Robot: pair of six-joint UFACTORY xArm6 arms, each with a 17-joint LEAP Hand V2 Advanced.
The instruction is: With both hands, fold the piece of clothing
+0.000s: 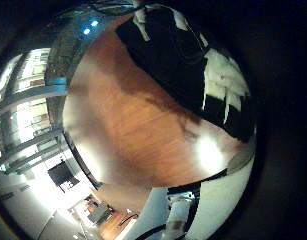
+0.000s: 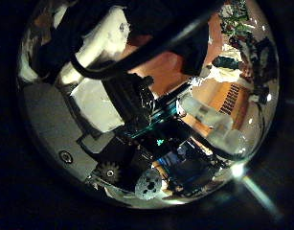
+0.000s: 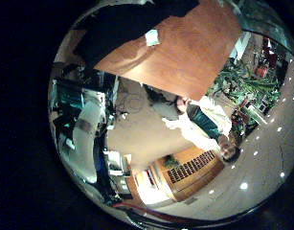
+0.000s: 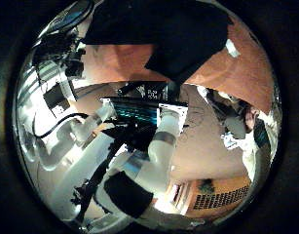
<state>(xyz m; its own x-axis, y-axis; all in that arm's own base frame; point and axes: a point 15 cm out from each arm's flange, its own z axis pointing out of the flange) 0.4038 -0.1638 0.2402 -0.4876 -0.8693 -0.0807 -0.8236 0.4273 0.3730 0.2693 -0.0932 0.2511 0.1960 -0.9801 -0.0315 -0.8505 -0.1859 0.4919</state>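
Dark garment (image 1: 183, 60) flat on worktop (image 1: 133, 120), beyond left hand (image 1: 225, 88); fingers straight, holding nothing; right hand's state unclear.

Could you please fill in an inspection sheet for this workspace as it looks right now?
Surface: wooden table, bare where the cloth does not cover it.
Job's things: one dark garment lying on the table near one edge, with a small tag showing on it; not yet neatly folded, as far as can be seen.
Clutter: nothing seen on the table besides the garment.
Hands: left hand's fingers are in view, right hand's cannot be made out; the palm views look at the garment from a distance. Open or shut cannot be told.
Cables: nothing seen among the job's things.
Surroundings: room floor and furniture beyond the table edge.
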